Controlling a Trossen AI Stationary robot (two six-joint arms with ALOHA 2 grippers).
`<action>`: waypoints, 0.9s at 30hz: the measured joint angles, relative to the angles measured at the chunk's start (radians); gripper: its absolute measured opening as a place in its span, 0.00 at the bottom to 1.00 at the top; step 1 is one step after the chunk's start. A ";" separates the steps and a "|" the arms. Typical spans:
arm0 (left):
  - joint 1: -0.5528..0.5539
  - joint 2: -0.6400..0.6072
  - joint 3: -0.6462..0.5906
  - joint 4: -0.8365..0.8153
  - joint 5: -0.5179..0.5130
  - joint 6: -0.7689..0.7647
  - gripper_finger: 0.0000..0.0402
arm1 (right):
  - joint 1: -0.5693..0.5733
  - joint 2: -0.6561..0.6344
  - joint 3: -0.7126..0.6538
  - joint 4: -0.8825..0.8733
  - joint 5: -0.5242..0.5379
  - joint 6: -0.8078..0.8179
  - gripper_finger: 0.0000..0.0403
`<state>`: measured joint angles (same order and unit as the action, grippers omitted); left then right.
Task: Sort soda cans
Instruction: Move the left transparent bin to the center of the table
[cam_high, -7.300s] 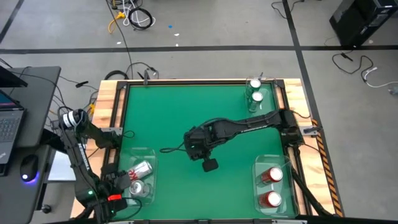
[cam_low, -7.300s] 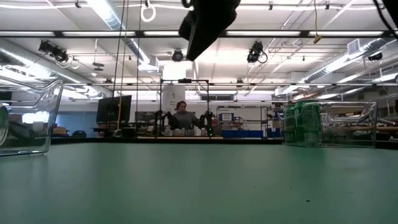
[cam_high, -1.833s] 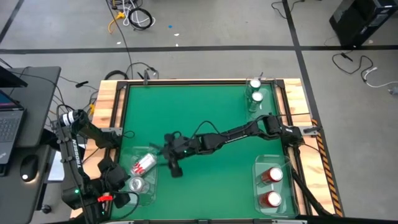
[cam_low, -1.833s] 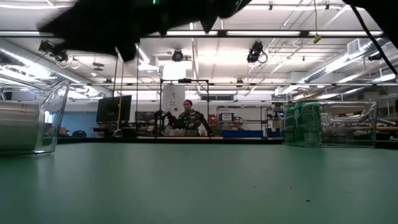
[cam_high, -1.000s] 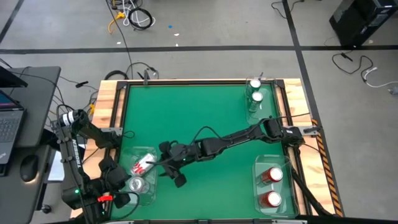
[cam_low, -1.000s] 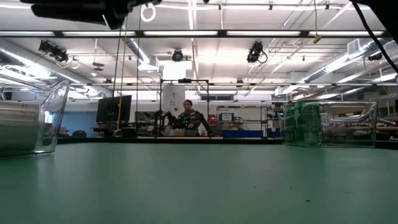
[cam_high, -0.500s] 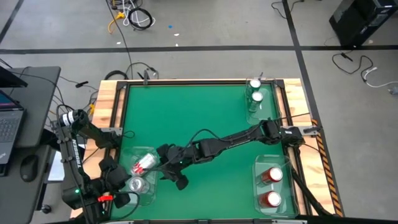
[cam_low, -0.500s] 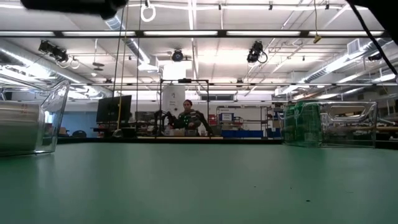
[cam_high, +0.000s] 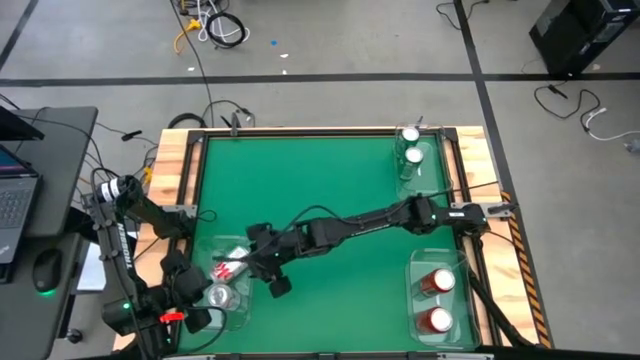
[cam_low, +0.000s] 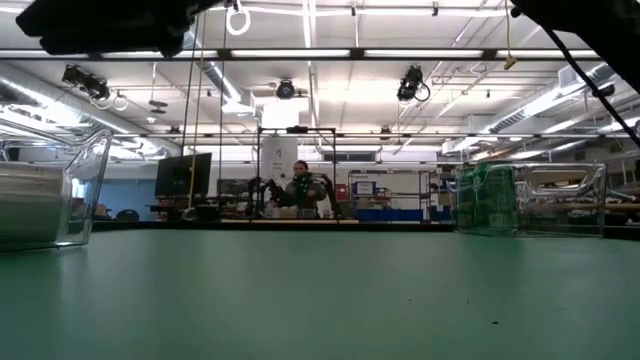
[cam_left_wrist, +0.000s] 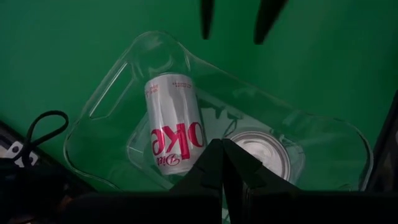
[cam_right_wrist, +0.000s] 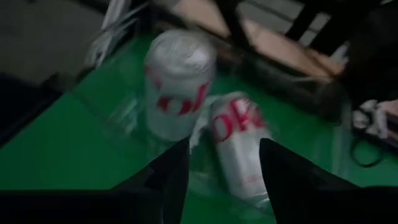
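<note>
The right claw (cam_right_wrist: 217, 163) hangs with its two dark fingers parted, nothing between them, directly over the clear tray (cam_left_wrist: 124, 71) at the left front corner of the table (cam_high: 330, 180).

Just ahead of its fingertips lies the tipped silver can (cam_right_wrist: 239, 146), on its side with the pink lettering up. Immediately beyond that one stands the upright silver can (cam_right_wrist: 177, 87), close beside the first inside the same tray; whether the two touch I cannot tell.

Both are thin-walled cans: light, rigid only across the ends, easily dented at mid-body, and smooth enough to slip or roll. In my judgement the lying can wants a gentle hold across its barrel at the middle of its length, fingers square to its axis. The tray walls leave little room beside it.

The left claw (cam_left_wrist: 222, 163) is pressed together and empty, hovering above the same tray and looking down on both cans.

Well away from the right claw, at the right front corner, two red cans (cam_high: 435, 300) sit in their own tray. Farthest off, at the back right corner, two green cans (cam_high: 411, 145) stand upright in a third tray. So the sorting looks nearly complete.
</note>
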<state>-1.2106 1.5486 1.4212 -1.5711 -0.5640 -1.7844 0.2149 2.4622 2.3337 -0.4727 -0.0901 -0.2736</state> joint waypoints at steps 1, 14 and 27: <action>0.000 -0.001 0.000 0.000 0.000 0.000 0.01 | 0.005 0.008 0.001 -0.003 -0.007 -0.014 0.45; 0.000 -0.003 0.000 0.000 0.000 0.000 0.01 | 0.015 0.106 0.003 0.035 -0.065 -0.125 0.47; 0.000 -0.003 0.000 0.000 0.000 0.000 0.01 | 0.015 0.136 0.004 0.063 -0.095 -0.266 0.41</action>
<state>-1.2106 1.5459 1.4212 -1.5710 -0.5636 -1.7844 0.2298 2.5980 2.3375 -0.4094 -0.1848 -0.5397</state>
